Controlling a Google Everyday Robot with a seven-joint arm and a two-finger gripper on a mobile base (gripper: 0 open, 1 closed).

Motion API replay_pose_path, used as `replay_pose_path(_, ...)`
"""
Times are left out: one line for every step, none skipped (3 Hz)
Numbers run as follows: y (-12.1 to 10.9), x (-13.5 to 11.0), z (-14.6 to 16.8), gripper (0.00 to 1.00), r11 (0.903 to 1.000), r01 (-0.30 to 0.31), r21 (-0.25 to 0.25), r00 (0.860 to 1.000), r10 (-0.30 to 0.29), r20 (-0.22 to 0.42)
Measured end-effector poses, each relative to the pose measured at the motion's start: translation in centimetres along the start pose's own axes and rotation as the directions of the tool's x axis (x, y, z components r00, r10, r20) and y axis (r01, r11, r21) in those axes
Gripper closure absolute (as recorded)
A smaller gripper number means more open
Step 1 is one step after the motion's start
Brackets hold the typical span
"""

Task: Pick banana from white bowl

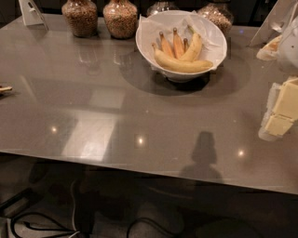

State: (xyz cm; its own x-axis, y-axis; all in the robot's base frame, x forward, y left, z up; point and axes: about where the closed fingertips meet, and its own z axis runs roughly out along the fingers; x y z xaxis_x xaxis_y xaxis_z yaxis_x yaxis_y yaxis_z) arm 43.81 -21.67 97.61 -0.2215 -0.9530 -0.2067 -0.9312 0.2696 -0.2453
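The white bowl (144, 44) stands at the back middle of the grey table (93, 93), lined with white paper. Several bananas lie in it: a long yellow banana (181, 65) across the front, another yellow one (194, 46) leaning behind it, and smaller orange-tinted ones (167, 45) to the left. My gripper (280, 114) comes in at the right edge of the view, cream-coloured, above the table's right side. It is to the right of the bowl and nearer the front, well apart from it. Nothing shows in it.
Glass jars with brown filling (80, 16) (120, 17) (216, 14) stand in a row behind the bowl. A white card stand (30, 11) is at the back left, another (270, 25) at the back right. Cables (42, 228) lie on the floor below the table's front edge.
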Motion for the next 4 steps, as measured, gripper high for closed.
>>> replay_pose_path(0.0,-0.1,-0.1,0.0,1.0,0.0,0.003,1.0,0.0,0.002)
replay_pose_path(-1.3,-1.5,0.5,0.0,0.9995,0.001,0.031,0.997,-0.004,0.071)
replay_pose_path(-4.0,-3.9,1.6,0.0,0.9973,-0.019,0.07,0.982,0.006,0.186)
replay_pose_path(-7.4,-6.1,3.0,0.0,0.9936,-0.046,0.103,0.961,0.016,0.275)
